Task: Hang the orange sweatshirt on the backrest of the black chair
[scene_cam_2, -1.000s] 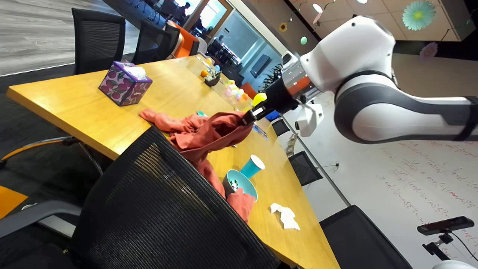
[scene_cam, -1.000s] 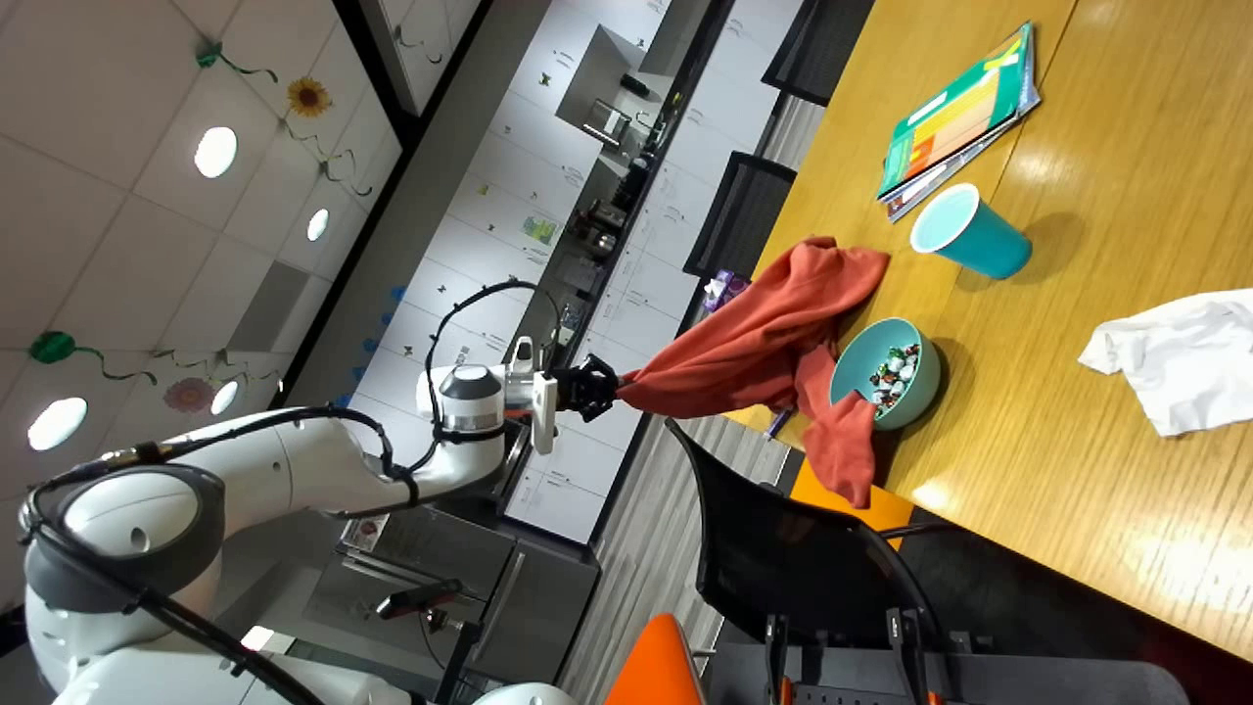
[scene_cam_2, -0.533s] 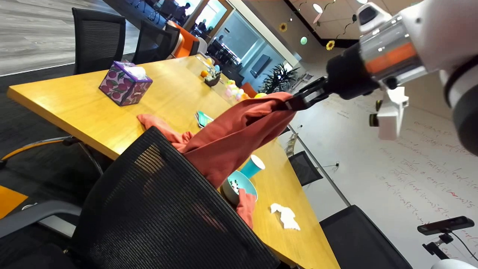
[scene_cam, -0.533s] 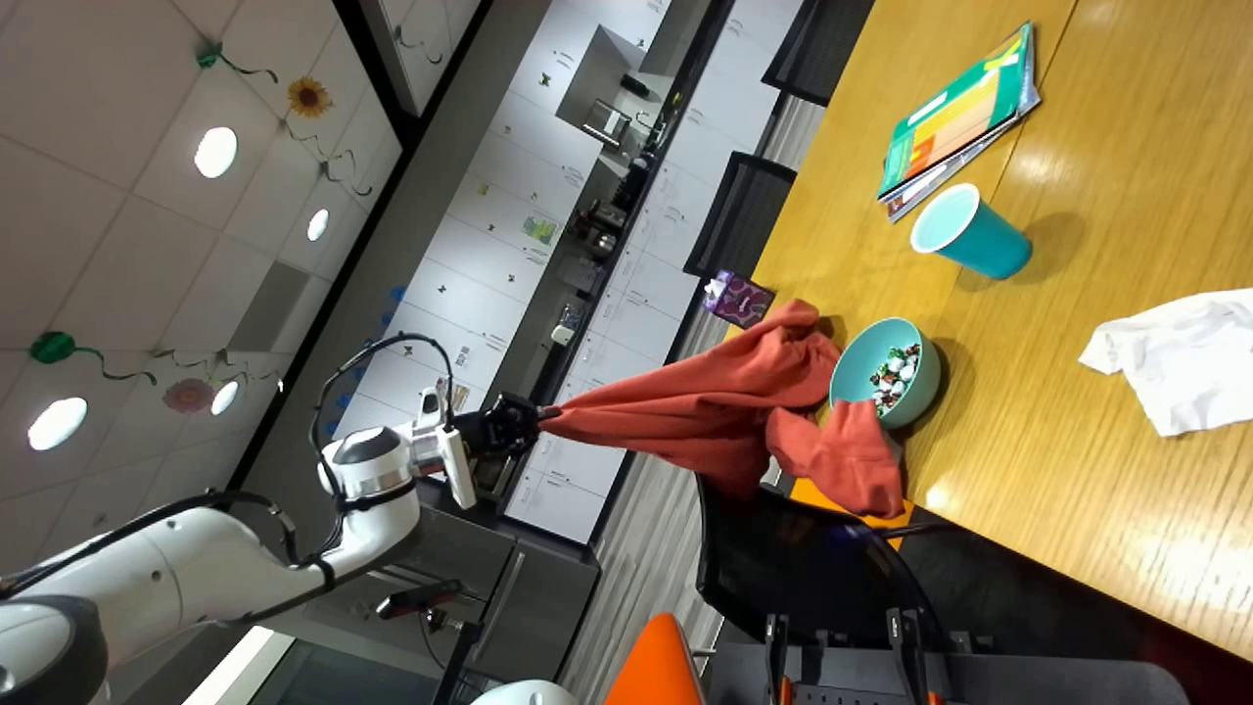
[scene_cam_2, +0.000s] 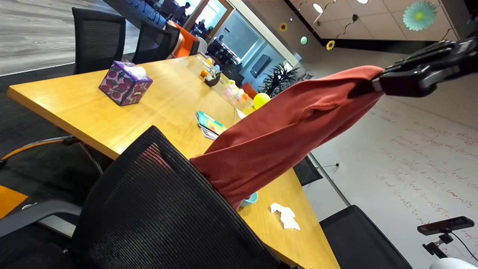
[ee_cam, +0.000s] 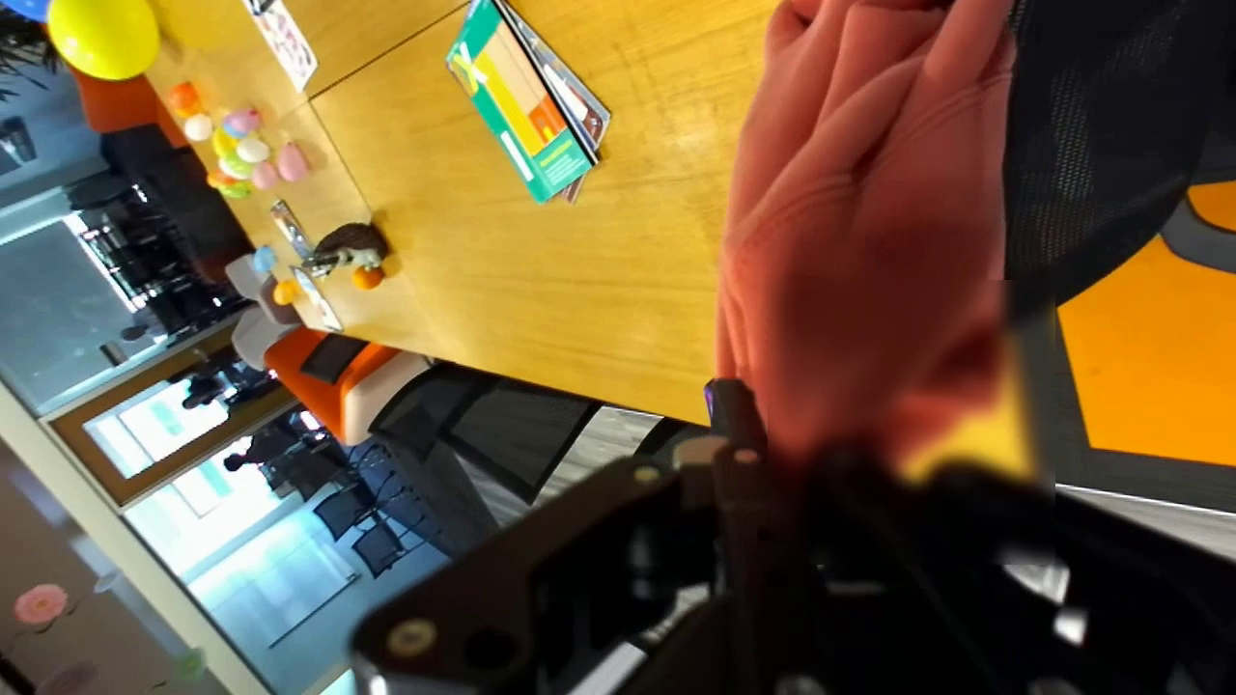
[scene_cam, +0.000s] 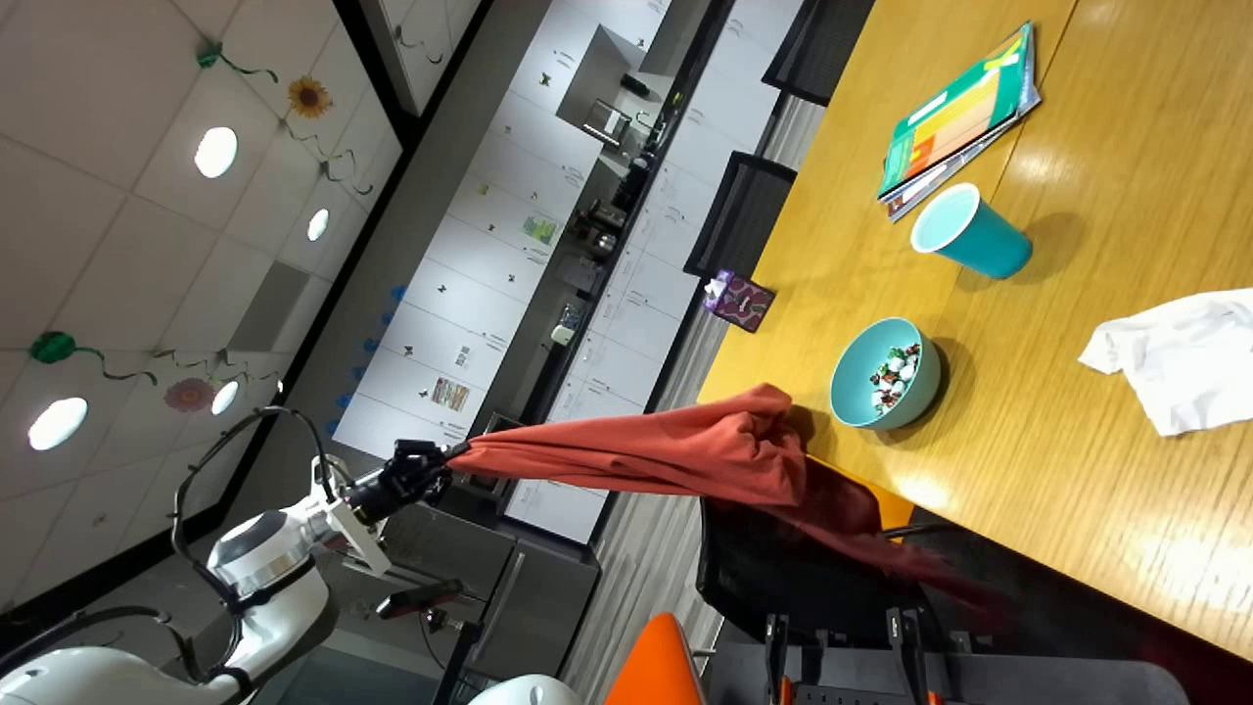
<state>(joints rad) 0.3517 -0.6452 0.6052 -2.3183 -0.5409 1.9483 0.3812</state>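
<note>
In an exterior view, the tool (scene_cam: pixel 454 456) pinches the orange sweatshirt (scene_cam: pixel 626 457) by one end, stretched down from it toward the black chair. In an exterior view, the sweatshirt slants behind the black chair backrest (scene_cam_2: pixel 164 209), below the tool. In the wrist view, booklets (ee_cam: pixel 524 108) lie beyond the tool.

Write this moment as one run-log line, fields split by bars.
tool: gripping orange sweatshirt | black chair backrest: part of sweatshirt visible through it | release: not yet
</note>
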